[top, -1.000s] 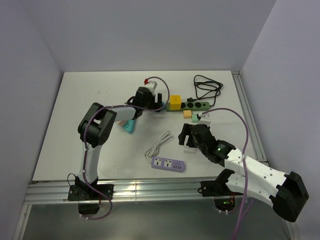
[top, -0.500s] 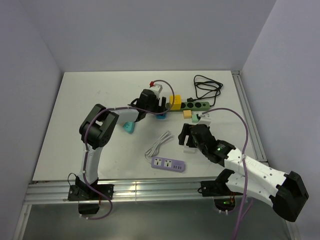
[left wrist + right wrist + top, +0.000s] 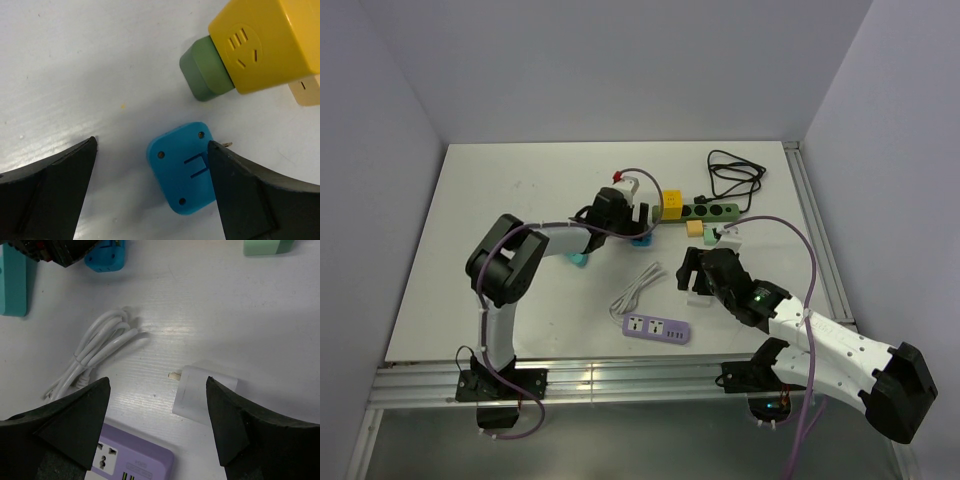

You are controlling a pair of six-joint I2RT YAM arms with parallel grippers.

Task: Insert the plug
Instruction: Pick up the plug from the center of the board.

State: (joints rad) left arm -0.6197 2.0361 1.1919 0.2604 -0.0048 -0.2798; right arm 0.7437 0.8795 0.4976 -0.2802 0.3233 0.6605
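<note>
A blue plug (image 3: 182, 175) lies flat on the white table, its prongs pointing right. My left gripper (image 3: 152, 145) is open just above it, one finger on each side, the right finger over its edge. The plug also shows under this gripper (image 3: 634, 226) in the top view (image 3: 641, 239). A yellow adapter (image 3: 260, 47) sits on the end of the green power strip (image 3: 712, 211). A white plug (image 3: 202, 392) lies under my open right gripper (image 3: 158, 381), near its right finger. A purple power strip (image 3: 657, 328) lies at the front.
A coiled white cable (image 3: 638, 285) lies between the purple strip and the blue plug. A teal block (image 3: 579, 259) is under the left forearm. A beige plug (image 3: 695, 228) is beside the green strip. A black cord (image 3: 735, 175) lies at the back right.
My left arm has moved level and its wrist has turned, bringing the open gripper over the blue plug. The right arm has not moved.
</note>
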